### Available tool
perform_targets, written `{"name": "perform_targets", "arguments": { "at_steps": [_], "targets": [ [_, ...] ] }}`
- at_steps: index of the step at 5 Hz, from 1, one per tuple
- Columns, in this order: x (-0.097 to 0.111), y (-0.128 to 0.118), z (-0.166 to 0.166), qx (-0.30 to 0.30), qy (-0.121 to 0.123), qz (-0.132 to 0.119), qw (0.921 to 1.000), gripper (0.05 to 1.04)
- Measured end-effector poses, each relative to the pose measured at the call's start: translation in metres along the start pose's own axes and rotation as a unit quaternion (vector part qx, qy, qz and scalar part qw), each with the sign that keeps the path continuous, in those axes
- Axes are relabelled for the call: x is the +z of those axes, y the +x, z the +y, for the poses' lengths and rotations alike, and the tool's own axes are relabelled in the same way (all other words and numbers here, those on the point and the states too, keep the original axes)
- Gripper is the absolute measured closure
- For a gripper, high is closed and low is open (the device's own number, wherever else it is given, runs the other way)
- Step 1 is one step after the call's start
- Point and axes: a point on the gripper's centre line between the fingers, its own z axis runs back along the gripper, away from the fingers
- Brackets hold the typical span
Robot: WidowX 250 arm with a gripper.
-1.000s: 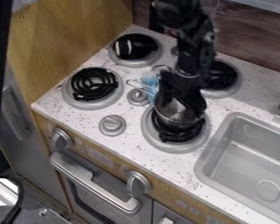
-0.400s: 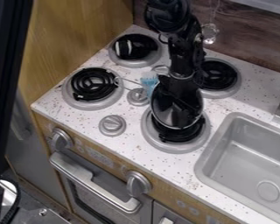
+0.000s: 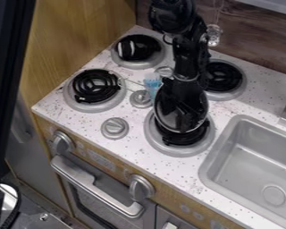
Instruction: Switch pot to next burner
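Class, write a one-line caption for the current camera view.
Black robot arm and shiny metal pot at a black coil burner near the grey sink.

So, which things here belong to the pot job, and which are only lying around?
For the job:
gripper
pot, over a burner
burner below the pot
other burners, one likely the target

Only there:
blue thing
knobs
sink
oven handle

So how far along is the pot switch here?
Looks done: the gripper is at the pot. In hand: unclear; the pot sits tilted over the front burner by the sink; I can't tell how firmly it's held, if at all. Left, probably: settling it flat on the target burner.
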Motion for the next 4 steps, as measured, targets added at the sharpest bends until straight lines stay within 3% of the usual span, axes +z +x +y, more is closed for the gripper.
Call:
{"name": "perform_targets", "arguments": {
  "at_steps": [1, 2, 3, 4],
  "targets": [
    [0.012, 0.013, 0.004, 0.044, 0.000, -0.007, 0.9990, 0.085],
    [0.041, 0.031, 0.013, 0.077, 0.007, -0.023, 0.9967, 0.085],
    [0.062, 0.038, 0.011, 0.084, -0.007, -0.055, 0.9949, 0.085],
    [0.055, 0.028, 0.009, 0.080, -0.001, -0.039, 0.9960, 0.085]
  ]
}}
